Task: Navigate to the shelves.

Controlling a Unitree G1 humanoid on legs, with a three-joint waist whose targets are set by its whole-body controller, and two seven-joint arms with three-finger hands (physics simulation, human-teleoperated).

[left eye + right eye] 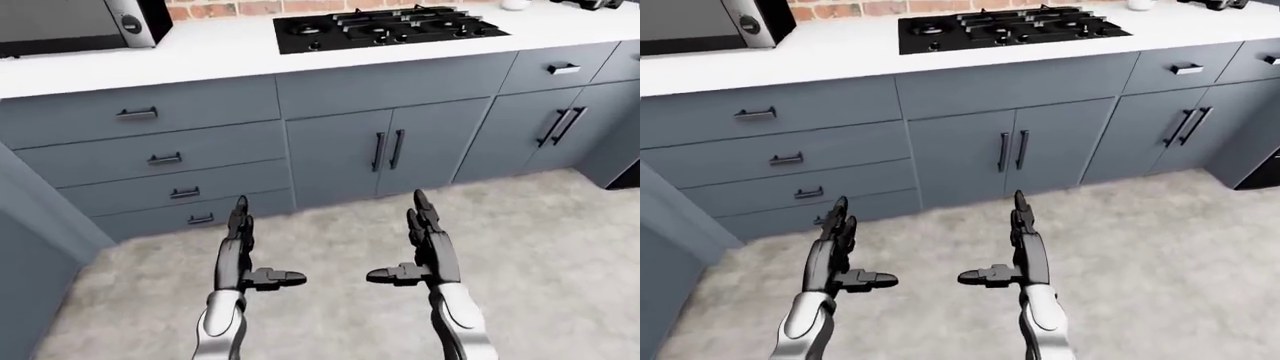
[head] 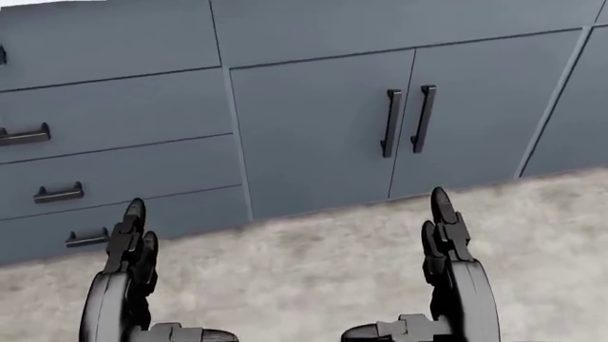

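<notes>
Above the grey floor (image 1: pixel 560 247), left hand (image 1: pixel 240 259) and right hand (image 1: pixel 425 251) hang open and empty, facing blue-grey cabinets (image 1: pixel 390 150) under a white worktop (image 1: pixel 220 49) bearing a black hob (image 1: pixel 385 26). Shelves aren't visible.

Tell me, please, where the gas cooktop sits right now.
In the left-eye view the gas cooktop lies at the top centre, set in the white counter, right of the microwave and above the double cabinet doors.
</notes>
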